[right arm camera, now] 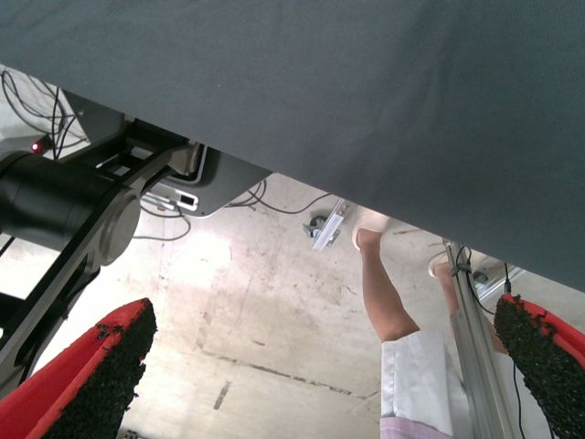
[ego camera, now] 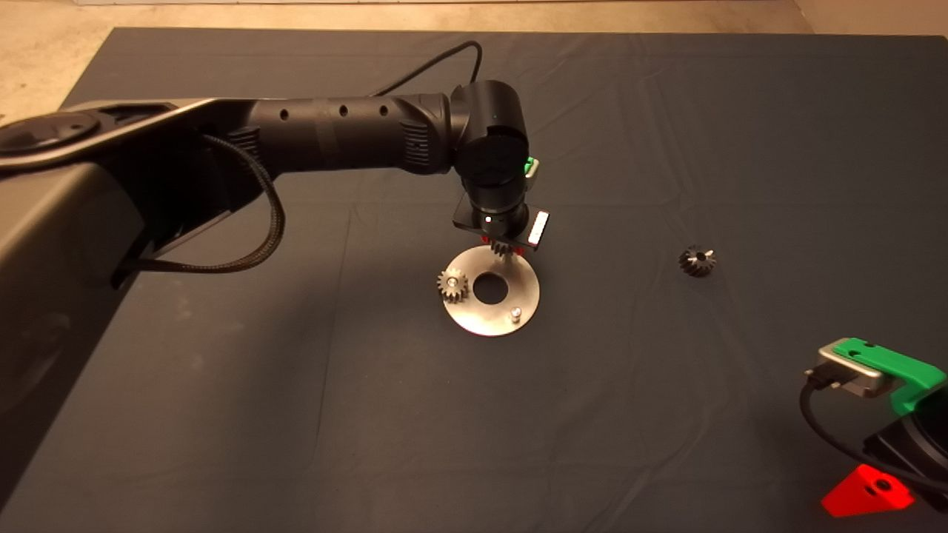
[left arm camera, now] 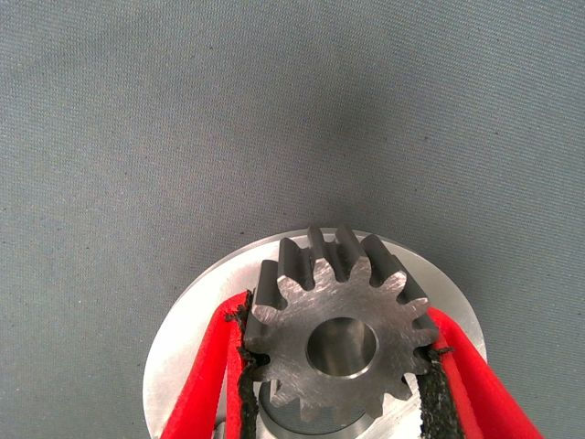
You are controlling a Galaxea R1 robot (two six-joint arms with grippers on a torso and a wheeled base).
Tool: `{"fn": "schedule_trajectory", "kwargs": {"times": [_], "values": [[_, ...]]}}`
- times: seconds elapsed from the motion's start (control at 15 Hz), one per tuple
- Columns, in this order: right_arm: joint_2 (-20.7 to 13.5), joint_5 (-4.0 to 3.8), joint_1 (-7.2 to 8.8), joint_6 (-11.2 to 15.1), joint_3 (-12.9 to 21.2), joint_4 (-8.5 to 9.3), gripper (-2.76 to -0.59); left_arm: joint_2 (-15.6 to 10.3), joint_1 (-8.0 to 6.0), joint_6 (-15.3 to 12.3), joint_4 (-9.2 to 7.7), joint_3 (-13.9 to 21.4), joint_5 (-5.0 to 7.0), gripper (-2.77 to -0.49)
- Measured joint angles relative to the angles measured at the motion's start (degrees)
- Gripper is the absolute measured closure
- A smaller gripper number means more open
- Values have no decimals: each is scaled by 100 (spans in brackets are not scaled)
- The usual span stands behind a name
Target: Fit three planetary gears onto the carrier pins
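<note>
Red fingers (left arm camera: 206, 384) of the left tool (left arm camera: 334, 366) clamp a gear (left arm camera: 338, 334) by its teeth, just above the disc (ego camera: 491, 291). Below-left of it a second gear (ego camera: 452, 285) sits on a pin, another pin (ego camera: 515, 314) stands bare, and a third gear (ego camera: 697, 260) lies on the desk (ego camera: 666, 148) well to its right. At the desk's near right edge the right tool (right arm camera: 320, 384) waits, fingers apart.

Open mat (ego camera: 666, 414) around disc (ego camera: 474, 314)
</note>
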Motion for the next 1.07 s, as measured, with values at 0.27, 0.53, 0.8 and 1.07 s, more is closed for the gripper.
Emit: {"fn": "schedule_trajectory", "kwargs": {"times": [0.27, 0.53, 0.8, 1.07], "values": [[0, 0, 0, 0, 0, 2, -275, 0, 0, 157, -2, 0, -2, -86], [0, -2, 0, 0, 0, 2, -275, -2, 0, 288, 0, 22, 6, -86], [0, -2, 0, 0, 0, 1, -275, -1, -2, 318, -4, 22, 6, -86], [0, -2, 0, 0, 0, 0, -275, 0, -2, 350, -35, 22, 11, -86]]}}
